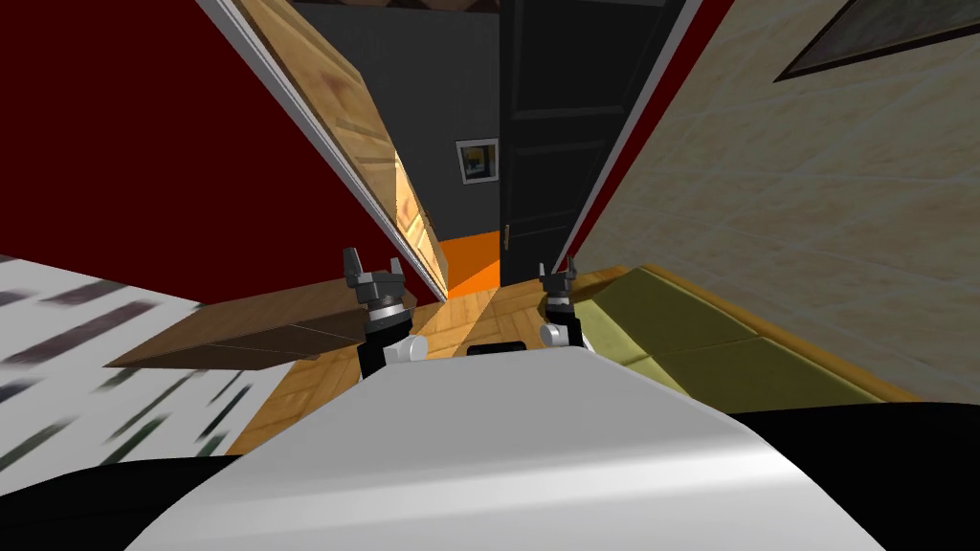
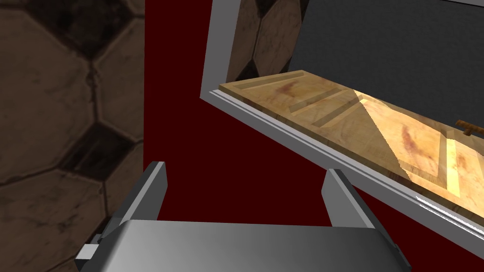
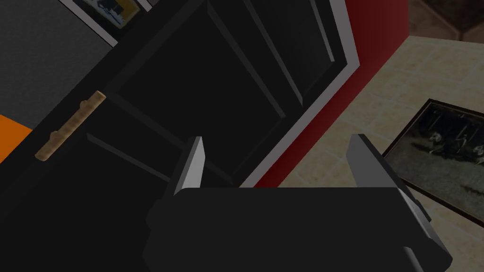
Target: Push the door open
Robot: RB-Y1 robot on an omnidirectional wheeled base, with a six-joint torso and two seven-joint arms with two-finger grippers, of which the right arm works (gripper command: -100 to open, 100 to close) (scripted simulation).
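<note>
L claw (image 1: 371, 260), R claw (image 1: 558, 268): both released, empty, just short of doorway. Wooden door (image 1: 373, 124): ahead-left, stands swung well inward. Dark door (image 1: 574, 143): right, seems shut. Orange floor (image 1: 474, 263) beyond gap. Est. largely done.

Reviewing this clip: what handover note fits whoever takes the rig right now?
Left gripper: open, empty, facing the red wall beside the grey door frame.
Right gripper: open, empty, aimed at the dark door, off to one side of its wooden handle, touching nothing.
Done: the wooden door stands swung open; orange floor shows through the gap.
Left: the dark door looks shut; push it if needed.
</note>
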